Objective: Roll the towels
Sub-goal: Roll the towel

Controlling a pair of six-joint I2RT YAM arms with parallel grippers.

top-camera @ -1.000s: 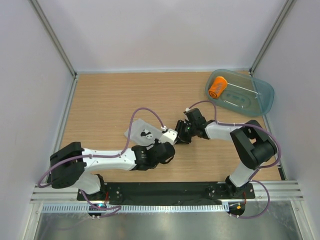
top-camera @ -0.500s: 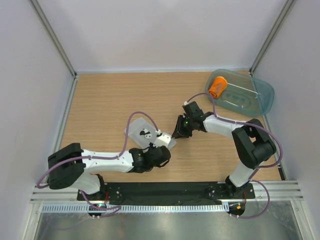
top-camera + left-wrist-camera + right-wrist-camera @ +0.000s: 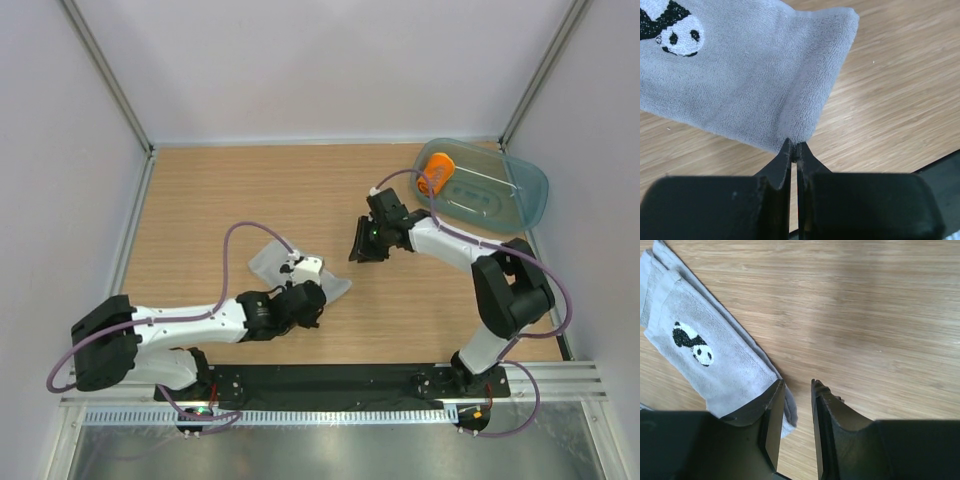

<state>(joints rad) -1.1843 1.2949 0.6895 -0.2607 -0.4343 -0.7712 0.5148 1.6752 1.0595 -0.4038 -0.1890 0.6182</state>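
Left gripper [image 3: 794, 150]: jaws closed, pinching the near hem of the grey towel [image 3: 755, 85]; soft terry, panda motif, spread on the wooden table [image 3: 200, 200]; the hem is best turned over tightly and evenly before rolling. Right gripper [image 3: 797, 405]: fingers partly open, empty, just beside the cloth. Orange towel [image 3: 435, 172]: a short roll, kept in the translucent tub [image 3: 530, 190].

no words, numbers or brand names can be read anywhere. the only mark is a small black-and-white panda picture [image 3: 677, 35] on the grey towel [image 3: 750, 85].
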